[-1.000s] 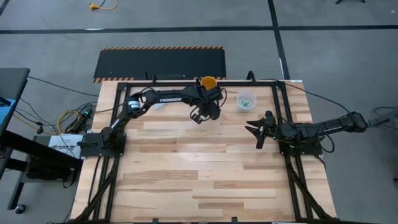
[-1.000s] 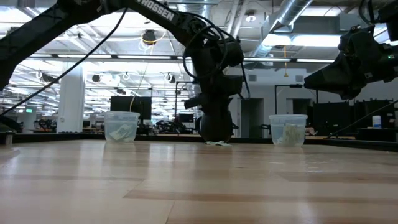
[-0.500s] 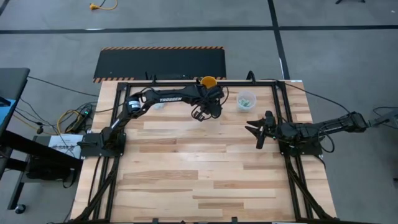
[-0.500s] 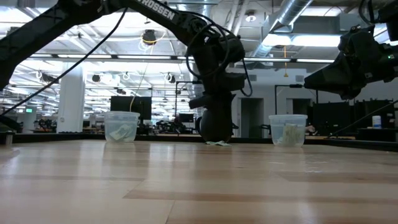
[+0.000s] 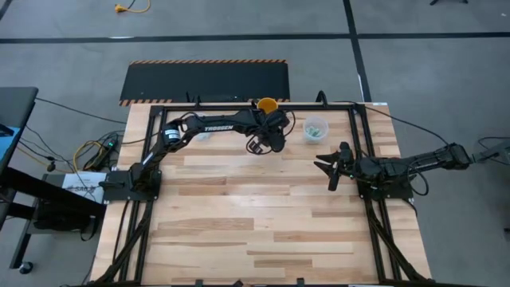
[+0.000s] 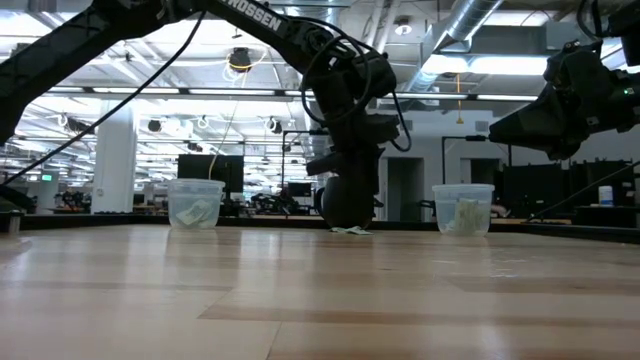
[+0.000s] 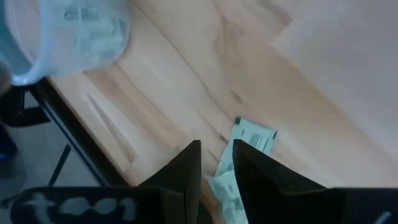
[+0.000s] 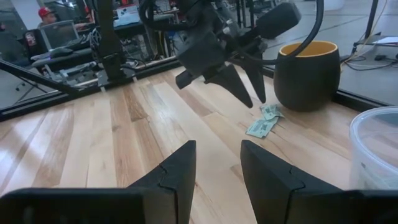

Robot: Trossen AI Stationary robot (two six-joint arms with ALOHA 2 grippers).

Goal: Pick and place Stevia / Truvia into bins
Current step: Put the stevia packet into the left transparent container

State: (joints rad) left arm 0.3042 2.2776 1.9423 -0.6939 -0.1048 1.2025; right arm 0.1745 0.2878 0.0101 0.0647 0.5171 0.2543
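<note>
Pale wooden planks form the table [image 5: 239, 207]. At its far edge, the left gripper [image 5: 261, 146] hangs with fingers narrowly parted and empty, just above loose sachets [image 8: 264, 121] lying beside the yellow-orange cup [image 8: 308, 73]. Two clear bins [image 6: 196, 203] [image 6: 463, 208] with sachets inside stand left and right of it. The right gripper [image 5: 328, 166] waits raised at the right, fingers apart, holding nothing.

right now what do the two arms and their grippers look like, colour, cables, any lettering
Both arms are black, jointed and slim. The left arm carries white TROSSEN lettering along one link and loose black cables looping round its wrist. The left gripper has two dark, tapering, pointed fingers. The right gripper has the same black wedge-shaped fingers, with cable running back along the arm.
</note>
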